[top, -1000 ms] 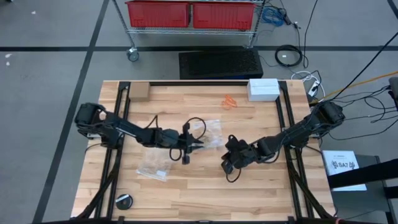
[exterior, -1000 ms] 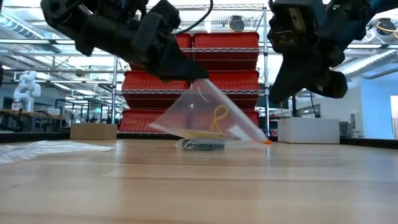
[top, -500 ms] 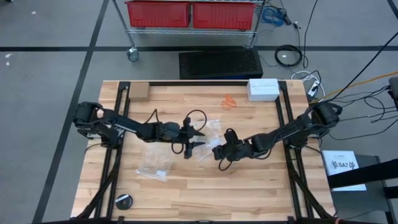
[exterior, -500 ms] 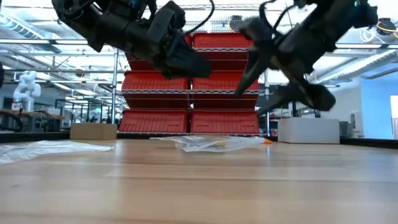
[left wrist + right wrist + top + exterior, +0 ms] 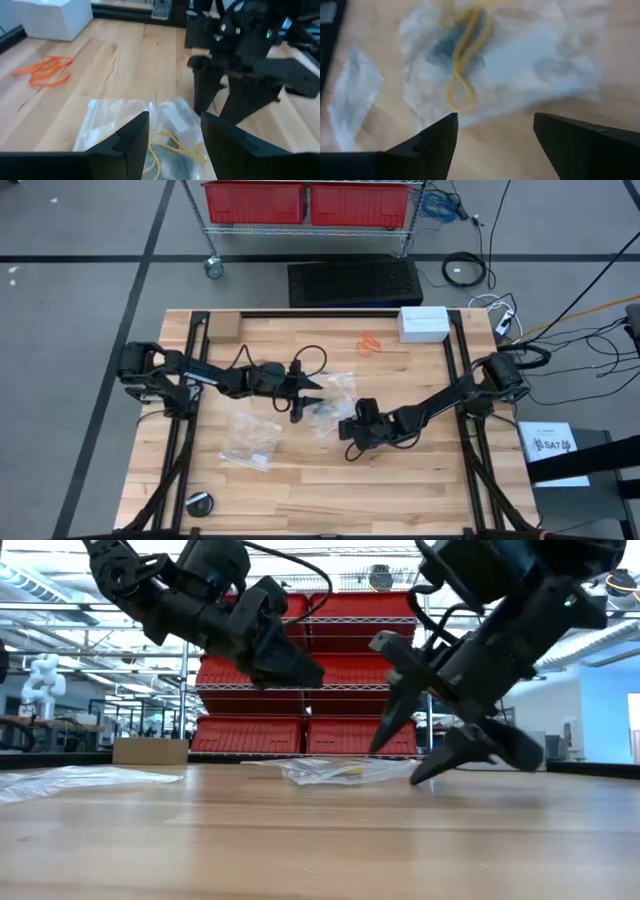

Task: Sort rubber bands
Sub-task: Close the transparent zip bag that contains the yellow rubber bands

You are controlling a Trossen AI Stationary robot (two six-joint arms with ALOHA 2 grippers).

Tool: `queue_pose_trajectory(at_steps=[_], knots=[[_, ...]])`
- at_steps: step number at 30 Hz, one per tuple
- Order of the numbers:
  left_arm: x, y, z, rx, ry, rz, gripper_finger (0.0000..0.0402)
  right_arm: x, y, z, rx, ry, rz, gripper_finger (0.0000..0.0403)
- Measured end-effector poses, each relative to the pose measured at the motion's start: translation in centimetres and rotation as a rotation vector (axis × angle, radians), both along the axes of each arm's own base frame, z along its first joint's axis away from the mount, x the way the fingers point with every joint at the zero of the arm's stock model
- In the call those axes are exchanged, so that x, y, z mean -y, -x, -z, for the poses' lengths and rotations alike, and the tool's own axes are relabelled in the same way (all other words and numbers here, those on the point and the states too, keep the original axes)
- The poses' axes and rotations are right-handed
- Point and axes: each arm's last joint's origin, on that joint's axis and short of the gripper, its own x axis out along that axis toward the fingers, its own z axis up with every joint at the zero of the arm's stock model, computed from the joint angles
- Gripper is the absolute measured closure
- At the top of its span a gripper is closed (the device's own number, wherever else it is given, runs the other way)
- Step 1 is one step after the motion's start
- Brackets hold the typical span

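Near: my right end effector [image 5: 346, 426], fingers spread, empty, hangs just beside the clear bag [image 5: 335, 393] at mid-bench [image 5: 420, 480]. Inside it lie yellow rubber bands [image 5: 462, 60], light, limp, likely slippery through film; I would pinch a loop's raised arc. Left end effector [image 5: 313, 397], also spread, hovers above it. Farther: orange rubber bands [image 5: 369, 342] lie loose, bare wood all round.
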Motion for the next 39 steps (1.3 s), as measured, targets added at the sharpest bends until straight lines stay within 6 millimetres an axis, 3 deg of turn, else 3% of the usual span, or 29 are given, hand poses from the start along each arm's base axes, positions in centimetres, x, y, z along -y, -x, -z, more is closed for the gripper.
queue_pose_trajectory(at_steps=[10,16,21,32,36,39], knots=[[-0.2,0.0,-0.1,0.018,-0.002,-0.007,0.0217,2.7,-1.0,-0.7,0.034,0.165,0.041,0.0245],[-0.3,0.0,-0.1,0.012,-0.006,-0.013,0.0217,4.4,-1.3,-0.6,-0.014,0.169,0.009,0.0296],[-0.9,0.1,0.1,-0.003,-0.006,-0.034,0.0217,5.1,-1.4,-0.4,-0.041,0.130,-0.040,0.0284],[-1.2,0.1,0.1,-0.001,-0.006,-0.047,0.0217,7.2,-1.8,-0.7,-0.013,0.143,0.021,0.0175],[-1.2,0.1,0.0,-0.001,-0.007,-0.047,0.0217,7.6,-2.2,-1.1,0.020,0.218,0.022,0.0194],[-1.4,0.2,0.0,-0.001,-0.008,-0.053,0.0217,7.6,-2.4,-1.5,0.037,0.272,0.008,0.0248]])
